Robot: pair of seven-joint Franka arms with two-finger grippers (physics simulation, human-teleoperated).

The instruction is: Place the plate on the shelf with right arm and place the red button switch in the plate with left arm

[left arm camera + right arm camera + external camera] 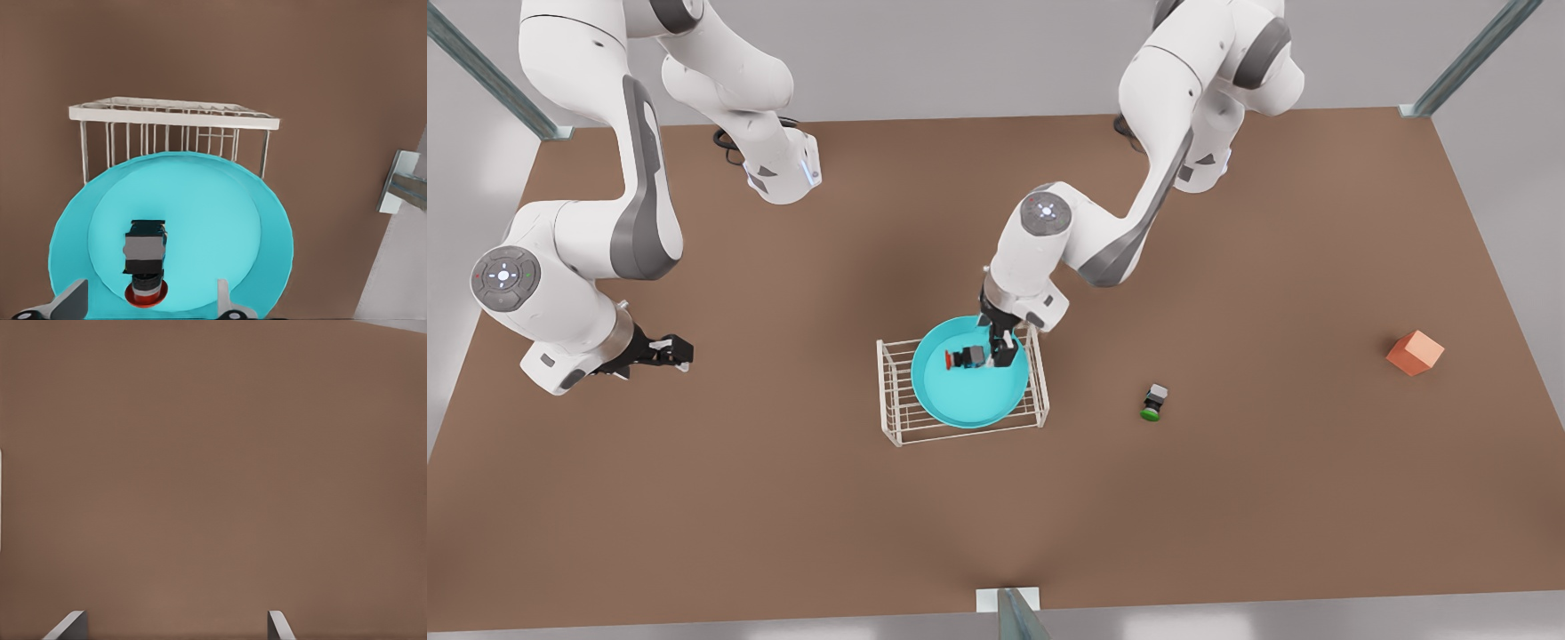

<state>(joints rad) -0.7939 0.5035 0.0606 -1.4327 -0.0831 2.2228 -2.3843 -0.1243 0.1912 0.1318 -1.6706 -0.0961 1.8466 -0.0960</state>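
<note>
Brown table [800, 498]. Plate [969, 391] sits on shelf [894, 418]. Red button switch [963, 357] lies on side in plate, cap toward front view's left. Left gripper [1000, 342] over plate, fingers spread, switch between, untouched. Right gripper [680, 354] waits at front view's left, fingers apart, empty. Green switch [1153, 403], orange cube [1414, 352] well apart.

The brown surface [783, 498] carries the shelf [894, 418] near its middle — the plate [969, 400] sits on top of it. Directly on the surface lie a green-capped switch [1153, 403] and, well apart toward the front view's right, an orange cube [1414, 352].
</note>
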